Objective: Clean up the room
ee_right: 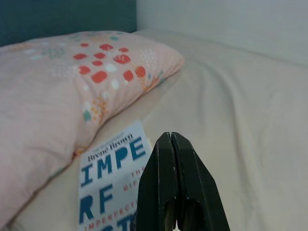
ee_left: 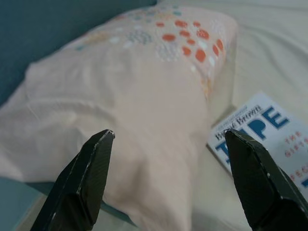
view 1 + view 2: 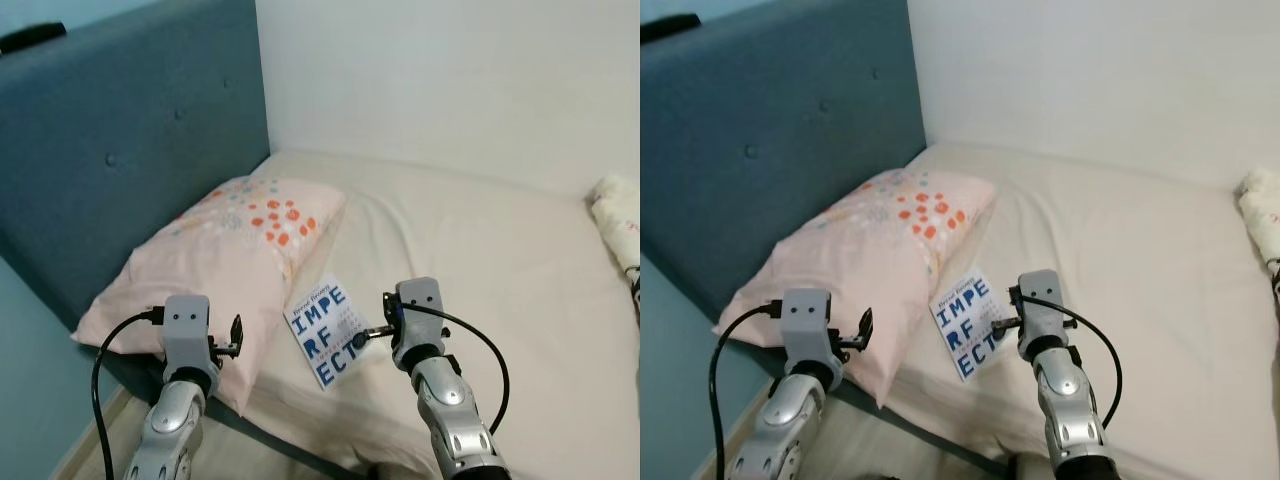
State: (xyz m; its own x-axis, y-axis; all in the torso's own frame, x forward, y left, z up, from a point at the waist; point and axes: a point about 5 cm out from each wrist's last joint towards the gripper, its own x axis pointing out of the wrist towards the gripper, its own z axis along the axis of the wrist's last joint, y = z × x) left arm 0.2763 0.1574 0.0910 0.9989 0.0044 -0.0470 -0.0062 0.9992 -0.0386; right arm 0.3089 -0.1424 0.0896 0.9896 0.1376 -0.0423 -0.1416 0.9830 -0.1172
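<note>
Flat white book (image 3: 322, 334) with big blue letters, lying on the smooth cream bed sheet (image 3: 480, 260) beside the soft, puffy pink pillow (image 3: 225, 260). Left gripper (image 2: 168, 178) spread wide over the pillow; right gripper (image 1: 174, 183) pressed together, empty, just above the book.

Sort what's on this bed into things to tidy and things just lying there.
To tidy:
- book, lying on the sheet beside the pillow
- left claw, open, over the pillow's edge
- right claw, shut, above the book

Just lying there:
- pillow
- headboard
- bundled cloth

Teal padded headboard (image 3: 130, 140) (buttoned), white wall (image 3: 450, 80), cream-sheeted bed (image 3: 500, 260).
</note>
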